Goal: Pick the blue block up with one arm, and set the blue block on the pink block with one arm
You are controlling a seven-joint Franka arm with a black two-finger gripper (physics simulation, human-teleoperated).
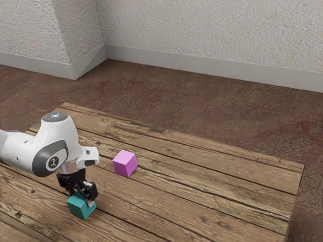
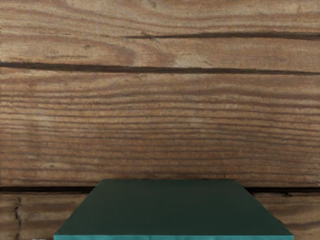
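Two blocks on a plank bench (image 1: 212, 191), well apart. Blue block (image 1: 81, 207), more teal than true blue, near the bench's 7 o'clock corner in the exterior view, tucked right under the hand of the white arm (image 1: 35, 154). Gripping it with the jaws: black fingers (image 1: 92, 191) down over its upper part from two sides, closed against it. Not clear whether resting on the planks or just lifted off them.

Pink block (image 1: 124, 163) between 1 and 2 o'clock from the blue one, standing free on the planks, flat on one face, one corner turned toward the camera.

Reaching in from the exterior view's 9 o'clock edge, bent at a grey-ringed joint, hand pointing straight down.

From the wrist camera: dark teal side face of the blue block (image 2: 172, 210), wide and close under the hand; beyond it, bare wood grain of the bench (image 2: 160, 100), with two dark seams between planks running across and a third passing behind the block.

Around the bench, reddish-brown floor (image 1: 202, 96). At 12 o'clock, rough white walls (image 1: 212, 25) with a pale skirting board (image 1: 212, 65), and a jutting wall corner toward 10 o'clock.
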